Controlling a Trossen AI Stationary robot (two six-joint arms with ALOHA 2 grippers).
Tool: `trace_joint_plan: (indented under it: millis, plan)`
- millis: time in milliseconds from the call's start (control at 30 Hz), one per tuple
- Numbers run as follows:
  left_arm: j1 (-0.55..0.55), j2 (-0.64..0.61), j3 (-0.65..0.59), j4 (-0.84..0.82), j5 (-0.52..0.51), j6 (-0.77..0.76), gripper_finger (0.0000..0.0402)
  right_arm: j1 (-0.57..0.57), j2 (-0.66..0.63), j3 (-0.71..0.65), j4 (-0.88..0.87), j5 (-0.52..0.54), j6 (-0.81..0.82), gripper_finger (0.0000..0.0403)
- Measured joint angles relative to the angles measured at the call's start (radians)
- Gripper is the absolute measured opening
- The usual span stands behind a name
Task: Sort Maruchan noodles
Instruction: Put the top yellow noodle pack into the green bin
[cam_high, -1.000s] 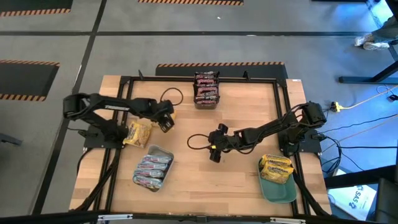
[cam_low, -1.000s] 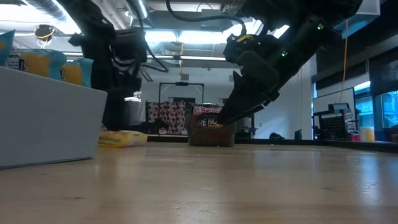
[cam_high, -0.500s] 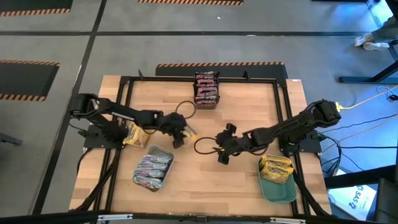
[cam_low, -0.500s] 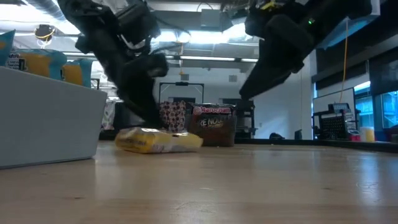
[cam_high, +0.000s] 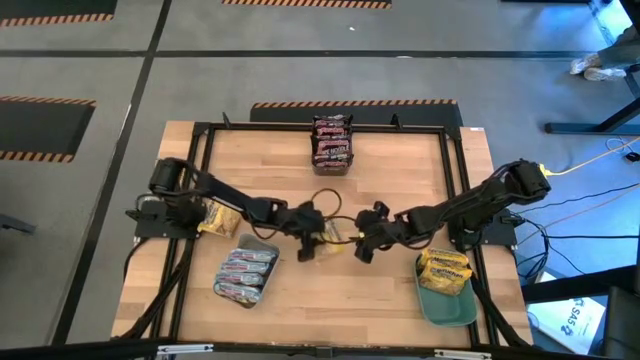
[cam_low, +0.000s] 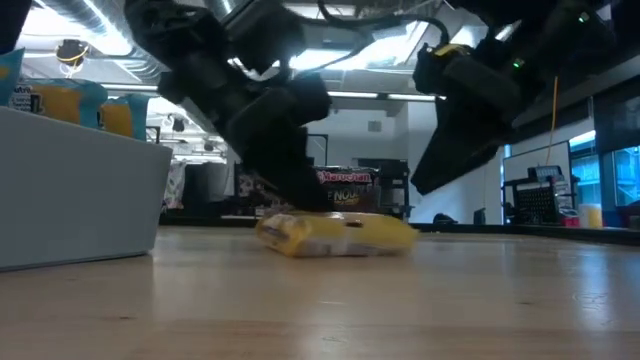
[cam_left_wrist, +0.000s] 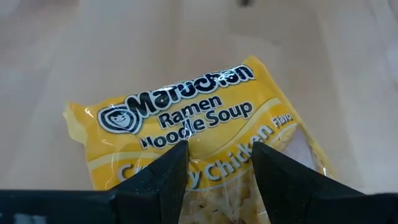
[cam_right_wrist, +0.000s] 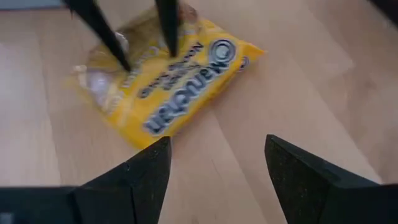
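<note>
The left end effector (cam_high: 312, 243) sits near the middle of the wooden surface (cam_high: 400, 180), its two dark fingers (cam_left_wrist: 168, 180) parted and straddling a yellow packet (cam_high: 330, 240) of Maruchan chicken ramen. In the left wrist view the fingertips press onto the crinkly, glossy wrapper (cam_left_wrist: 186, 130), which hides whether they actually pinch it. The packet lies flat on the surface; its near end is cut off behind the fingers.

Just beside the yellow packet, on its other side, the right end effector (cam_high: 365, 240) hovers with its fingers (cam_right_wrist: 140, 180) wide apart and holding nothing. In its wrist view the packet (cam_right_wrist: 168, 93) lies ahead of it with the left arm's thin tips planted on it.

Beyond the yellow packet, at the far edge of the surface, stands a stack of dark brown packets (cam_high: 332, 145). Left of the yellow packet, a pale grey tray (cam_high: 262, 245) holds pinkish-silver packets (cam_high: 245, 275), and more yellow packets (cam_high: 222, 215) lie by the left arm's base. Right of it, a teal tray (cam_high: 450, 310) carries yellow-orange packets (cam_high: 445, 270). In the low view the yellow packet (cam_low: 335, 235) is in plain view in front of the left arm.
</note>
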Motion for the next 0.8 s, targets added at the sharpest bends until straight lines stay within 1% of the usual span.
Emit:
trace_joint_plan:
  millis: [133,200,267,300,400,500,567,633,667,733,800]
  plan:
    - [-0.028,0.031,0.083,-0.029,0.021,0.029,0.0174,-0.02,-0.017,-0.038,-0.008,-0.038,0.045,0.0243]
    - [-0.033,0.025,0.132,-0.091,0.034,0.03,0.0174,-0.031,-0.032,-0.059,-0.009,-0.067,0.067,0.0243]
    - [-0.038,-0.015,0.171,-0.204,0.038,0.036,0.0174,-0.048,-0.047,-0.084,0.027,-0.113,0.089,0.0243]
    - [-0.039,-0.03,0.195,-0.232,0.04,0.037,0.0174,-0.059,-0.062,-0.102,0.045,-0.138,0.102,0.0243]
    - [-0.051,-0.093,0.198,-0.34,0.012,0.038,0.0174,-0.101,-0.086,-0.162,0.173,-0.226,0.125,0.0243]
    - [-0.081,-0.13,0.169,-0.375,-0.028,0.037,0.0174,-0.145,-0.097,-0.233,0.36,-0.328,0.189,0.0243]
    - [-0.102,-0.135,0.134,-0.335,-0.06,0.032,0.0174,-0.161,-0.097,-0.279,0.466,-0.367,0.261,0.0243]
    - [-0.124,-0.132,0.076,-0.311,-0.091,0.01,0.0174,-0.165,-0.09,-0.304,0.529,-0.375,0.304,0.0243]
    - [-0.133,-0.128,0.046,-0.28,-0.1,0.003,0.0174,-0.165,-0.086,-0.309,0.547,-0.376,0.316,0.0243]
    - [-0.14,-0.111,-0.005,-0.154,-0.103,-0.018,0.0174,-0.165,-0.083,-0.31,0.546,-0.376,0.342,0.0243]
    - [-0.143,-0.111,-0.051,-0.07,-0.106,-0.021,0.0174,-0.165,-0.064,-0.298,0.553,-0.377,0.374,0.0243]
